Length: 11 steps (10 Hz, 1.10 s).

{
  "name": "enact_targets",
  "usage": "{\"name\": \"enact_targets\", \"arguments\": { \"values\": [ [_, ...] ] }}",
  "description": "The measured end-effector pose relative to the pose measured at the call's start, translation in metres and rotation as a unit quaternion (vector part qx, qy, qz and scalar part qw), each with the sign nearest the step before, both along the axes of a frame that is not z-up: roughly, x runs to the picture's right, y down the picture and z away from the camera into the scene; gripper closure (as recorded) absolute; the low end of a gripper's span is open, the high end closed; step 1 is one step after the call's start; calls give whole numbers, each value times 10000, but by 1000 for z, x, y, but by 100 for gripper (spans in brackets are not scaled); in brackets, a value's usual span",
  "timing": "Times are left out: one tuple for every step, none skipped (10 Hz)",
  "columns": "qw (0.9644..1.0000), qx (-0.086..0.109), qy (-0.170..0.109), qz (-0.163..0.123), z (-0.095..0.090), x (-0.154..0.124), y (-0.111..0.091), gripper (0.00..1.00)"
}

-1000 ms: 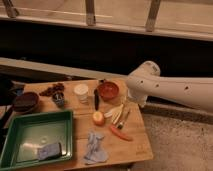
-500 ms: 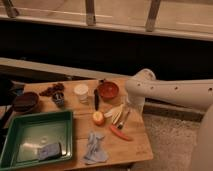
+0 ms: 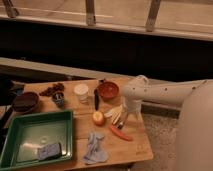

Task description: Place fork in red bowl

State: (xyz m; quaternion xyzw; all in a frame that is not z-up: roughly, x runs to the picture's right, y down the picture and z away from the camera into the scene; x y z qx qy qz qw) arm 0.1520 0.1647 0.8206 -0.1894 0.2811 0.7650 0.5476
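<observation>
The red bowl [image 3: 108, 90] stands at the back of the wooden table [image 3: 140, 147], right of a white cup [image 3: 81, 92]. The fork [image 3: 119, 123] is a slim greyish piece lying between a pale banana [image 3: 113, 112] and a red chili [image 3: 120, 132], partly hidden by my fingers. My gripper [image 3: 123, 119] hangs from the white arm [image 3: 160, 92], pointing down right over the fork with its fingers apart. It holds nothing.
A long black utensil [image 3: 96, 99] lies left of the red bowl, and an apple [image 3: 98, 118] sits below it. A green tray [image 3: 35, 135] holds a blue sponge [image 3: 49, 150]. A dark brown bowl [image 3: 26, 101] stands at the far left. A blue cloth [image 3: 94, 147] lies near the front edge.
The arm has come almost straight down over the table's right side. The gripper now stands over the fork beside the banana. Nothing on the table has moved.
</observation>
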Motion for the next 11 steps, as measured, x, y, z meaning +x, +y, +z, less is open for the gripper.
{"name": "enact_targets", "arguments": {
  "values": [
    [10000, -72, 19, 4, 3, 0, 5, 35],
    [9999, -133, 19, 18, 7, -1, 9, 35],
    [9998, -200, 11, 36, 11, -4, 13, 35],
    [9997, -249, 13, 54, 15, -5, 16, 35],
    [9996, -281, 16, 75, 19, -5, 19, 35],
    [9995, -291, 17, 83, 22, -4, 20, 35],
    [9996, -270, 11, 80, 27, -3, 18, 35],
    [9997, -237, 7, 54, 31, -2, 16, 35],
    [9998, -218, 3, 27, 35, 0, 14, 36],
    [9998, -205, -35, -39, 40, -1, 14, 46],
    [9998, -207, -49, -57, 41, -1, 15, 50]
  ]
}}
